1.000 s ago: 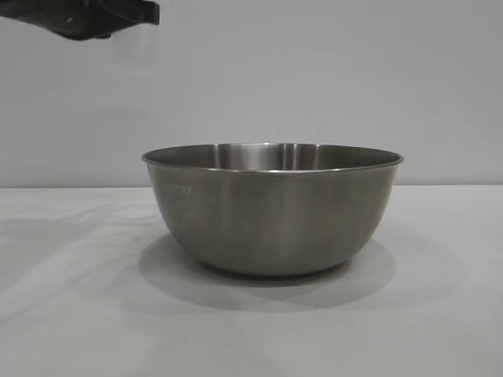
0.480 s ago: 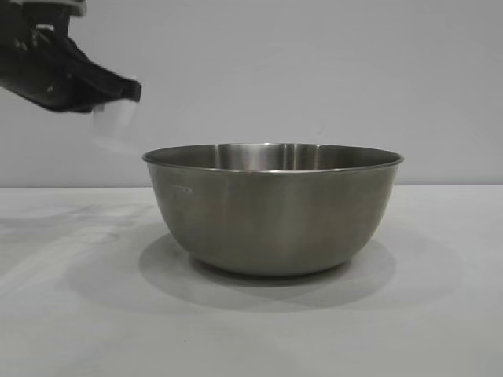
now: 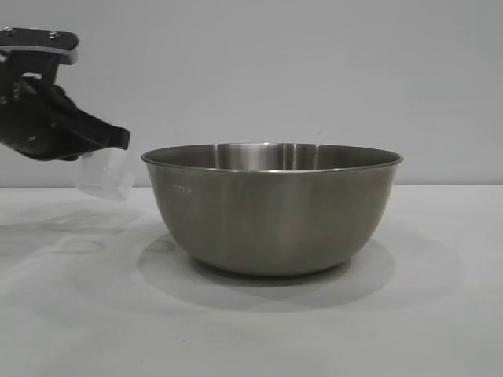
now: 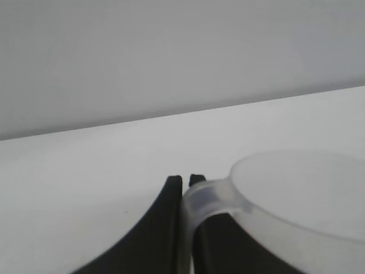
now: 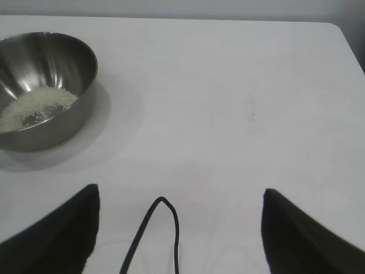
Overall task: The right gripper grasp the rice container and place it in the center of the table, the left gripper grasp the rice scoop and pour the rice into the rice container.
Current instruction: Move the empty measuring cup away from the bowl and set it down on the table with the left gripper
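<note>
The rice scoop [image 3: 106,173], a clear plastic measuring cup, hangs at the left of the exterior view just beside the rim of the rice container [image 3: 272,208], clear of the table [image 3: 251,330]. The left gripper [image 3: 118,140] has its fingers pinched shut on the cup's loop handle; the left wrist view shows the two black fingertips [image 4: 174,184] closed against that handle at lower centre.

The cup looks light, thin-walled and smooth, so the handle is the sensible hold; I judge it could swivel in so narrow a pinch. The steel bowl looks stiff, heavier and slick, best taken by its thin rolled rim.

Only the right wrist view, looking down, shows the rice [image 5: 34,107] lying pale in the bowl's bottom at upper left; the level exterior view hides the inside. It also shows the right gripper [image 5: 179,228] spread wide and empty, well apart from the bowl.
</note>
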